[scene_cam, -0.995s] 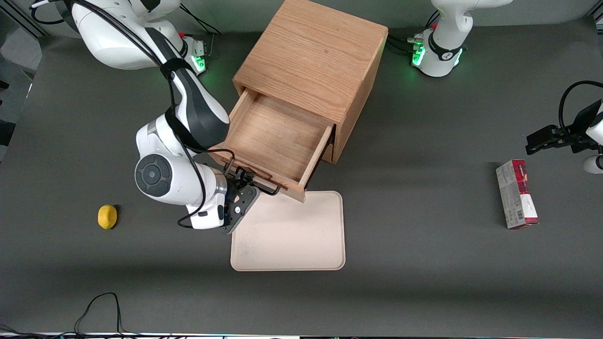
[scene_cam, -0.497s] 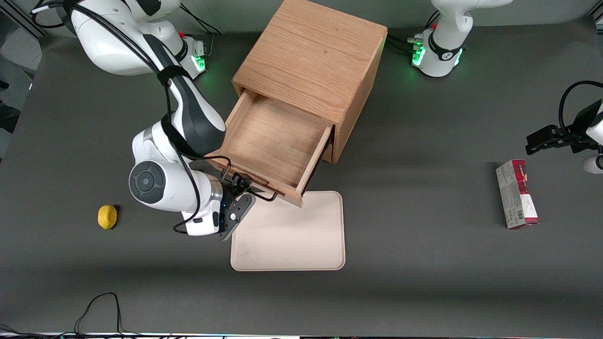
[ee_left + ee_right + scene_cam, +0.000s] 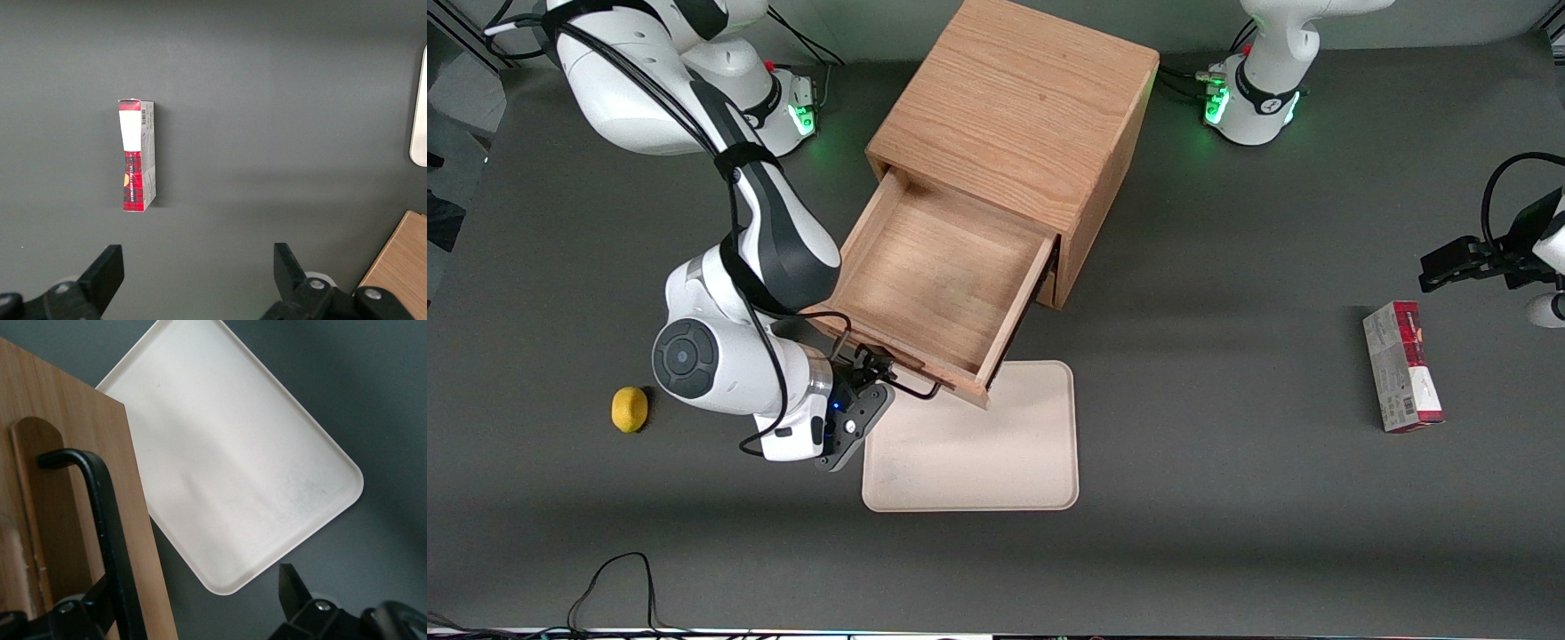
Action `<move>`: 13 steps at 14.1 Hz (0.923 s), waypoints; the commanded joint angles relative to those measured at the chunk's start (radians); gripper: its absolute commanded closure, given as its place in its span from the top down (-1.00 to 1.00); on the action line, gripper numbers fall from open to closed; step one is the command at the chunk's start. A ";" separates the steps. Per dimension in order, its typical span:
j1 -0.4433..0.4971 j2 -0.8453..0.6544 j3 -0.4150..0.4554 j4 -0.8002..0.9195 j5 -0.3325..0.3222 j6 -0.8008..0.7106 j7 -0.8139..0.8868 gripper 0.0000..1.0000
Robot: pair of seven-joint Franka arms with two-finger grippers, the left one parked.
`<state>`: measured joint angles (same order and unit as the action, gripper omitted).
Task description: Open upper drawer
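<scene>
One drawer (image 3: pixel 938 280) out nearly full travel, just above gripper (image 3: pixel 871 378) at cabinet (image 3: pixel 1014 116) front. Fingers spread wide, astride black handle (image 3: pixel 911 388), clamping nothing. Risk: tugging further could pull drawer off its runners onto tray (image 3: pixel 978 444).

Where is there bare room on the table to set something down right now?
Bare grey table lies between the cream tray and the red box, and all along the edge nearest the camera. The open upper drawer is empty. It is crowded where the claw meets the drawer's black handle, near the lemon.
</scene>
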<state>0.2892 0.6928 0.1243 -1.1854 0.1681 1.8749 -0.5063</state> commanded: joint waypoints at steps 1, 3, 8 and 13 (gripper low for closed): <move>-0.005 0.031 0.003 0.053 -0.013 0.003 -0.020 1.00; -0.005 0.033 0.003 0.061 -0.015 0.004 -0.020 1.00; -0.024 0.043 0.003 0.087 -0.016 0.004 -0.018 1.00; -0.036 0.054 0.003 0.113 -0.015 0.004 -0.014 1.00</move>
<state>0.2723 0.7132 0.1227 -1.1511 0.1636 1.8696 -0.5072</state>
